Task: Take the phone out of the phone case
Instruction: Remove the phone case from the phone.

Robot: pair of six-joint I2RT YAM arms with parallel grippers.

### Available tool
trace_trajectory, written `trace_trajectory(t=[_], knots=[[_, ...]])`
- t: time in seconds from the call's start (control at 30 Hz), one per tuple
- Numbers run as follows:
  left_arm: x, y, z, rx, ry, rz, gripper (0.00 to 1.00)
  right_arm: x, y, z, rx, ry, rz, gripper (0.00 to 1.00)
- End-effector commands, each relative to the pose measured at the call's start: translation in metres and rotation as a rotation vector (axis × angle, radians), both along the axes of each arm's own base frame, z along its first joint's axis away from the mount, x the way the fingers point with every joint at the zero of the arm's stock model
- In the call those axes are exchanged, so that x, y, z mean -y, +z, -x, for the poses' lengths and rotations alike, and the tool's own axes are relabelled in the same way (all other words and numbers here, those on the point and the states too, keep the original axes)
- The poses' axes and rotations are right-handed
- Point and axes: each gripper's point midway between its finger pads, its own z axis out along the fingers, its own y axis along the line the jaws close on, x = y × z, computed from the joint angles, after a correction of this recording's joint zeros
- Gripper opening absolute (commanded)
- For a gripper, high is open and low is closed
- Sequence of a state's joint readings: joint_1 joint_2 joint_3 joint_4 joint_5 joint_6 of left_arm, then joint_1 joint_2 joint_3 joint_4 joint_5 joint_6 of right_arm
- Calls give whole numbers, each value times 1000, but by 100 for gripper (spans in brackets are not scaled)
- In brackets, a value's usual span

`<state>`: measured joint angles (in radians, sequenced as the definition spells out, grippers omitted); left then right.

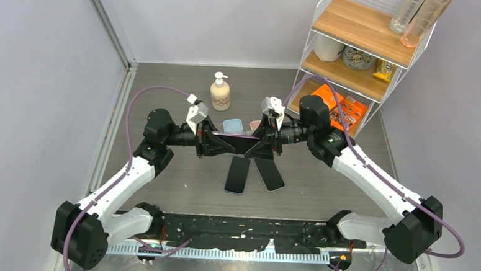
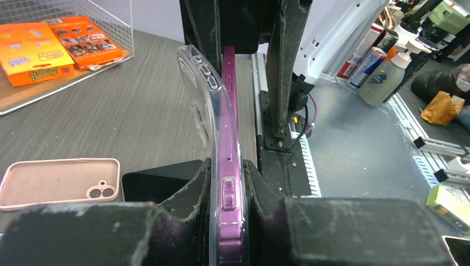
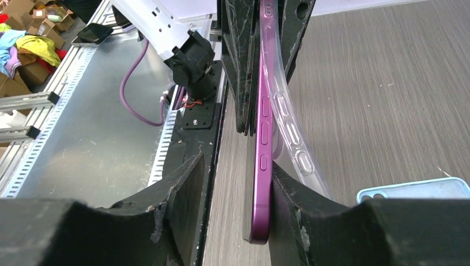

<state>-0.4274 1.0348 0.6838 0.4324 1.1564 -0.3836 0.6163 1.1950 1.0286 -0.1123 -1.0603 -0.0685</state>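
Left end effector [image 2: 228, 180], left of centre in the top view: you have it pinched on one end of the purple phone [image 2: 228, 138], with the clear case [image 2: 200, 94] caught in the same pinch. The phone hangs on edge above the table [image 1: 165, 107], mid-frame, between both end effectors. The case bows away from the phone at the right end effector's end. Right end effector [image 3: 237, 166]: jaws spread, the phone lies against one finger, with a gap to the other. Lower centre, two dark phones [image 1: 237, 174] lie flat.
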Motion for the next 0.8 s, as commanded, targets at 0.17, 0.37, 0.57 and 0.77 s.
trace_trajectory(t=[0.17, 0.37, 0.57, 0.77], knots=[[7, 49, 13, 210, -49, 111, 0, -11, 20, -12, 179, -1, -78, 23], [-5, 49, 1, 198, 19, 101, 23, 5, -4, -18, 294, -54, 41, 5], [-10, 56, 15, 154, -39, 45, 97, 15, -16, -20, 405, -67, 109, 5], [-8, 61, -15, 69, 120, -88, 100, 8, -22, -17, 473, -50, 147, 5]])
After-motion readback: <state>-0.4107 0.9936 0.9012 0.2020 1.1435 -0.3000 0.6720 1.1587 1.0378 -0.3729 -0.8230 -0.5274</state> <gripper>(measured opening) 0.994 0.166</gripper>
